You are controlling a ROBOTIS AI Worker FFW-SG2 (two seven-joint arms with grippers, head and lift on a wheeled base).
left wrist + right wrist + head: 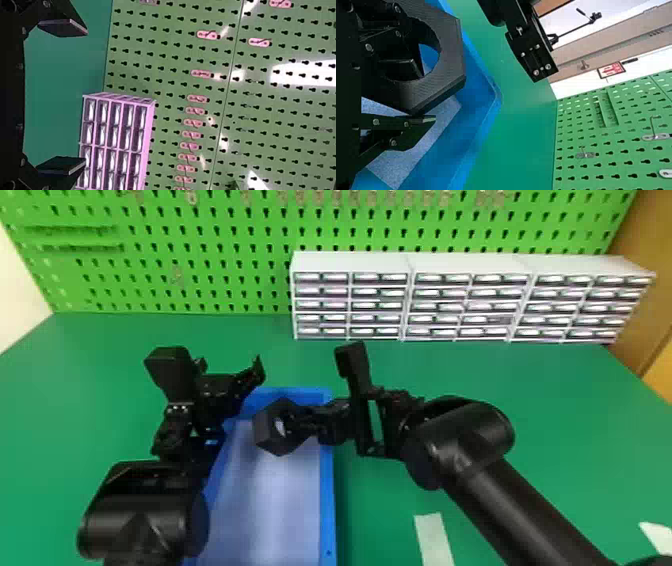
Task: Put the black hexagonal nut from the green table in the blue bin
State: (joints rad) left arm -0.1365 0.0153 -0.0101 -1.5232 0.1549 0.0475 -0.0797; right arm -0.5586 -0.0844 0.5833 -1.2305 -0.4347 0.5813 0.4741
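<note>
Head view, black hexagonal nut (267, 432) up over the blue bin (327, 500), inside the side rims, near the far edge, open room nearside, hole facing the right pincer (296, 426), clamped on its ring, left pincer (229, 367) spread wide.

The hexagonal nut (449, 53) looks like matt black plastic, its face finely ridged. The blue bin (327, 500) is smooth plastic with a mild sheen; its pale bottom (399, 162) looks speckled and rough. The green table (560, 390) appears smooth, the pegboard (178, 63) glossy, its hooks (656, 136) metallic. The right arm's casing (520, 505) has a soft gloss.
</note>
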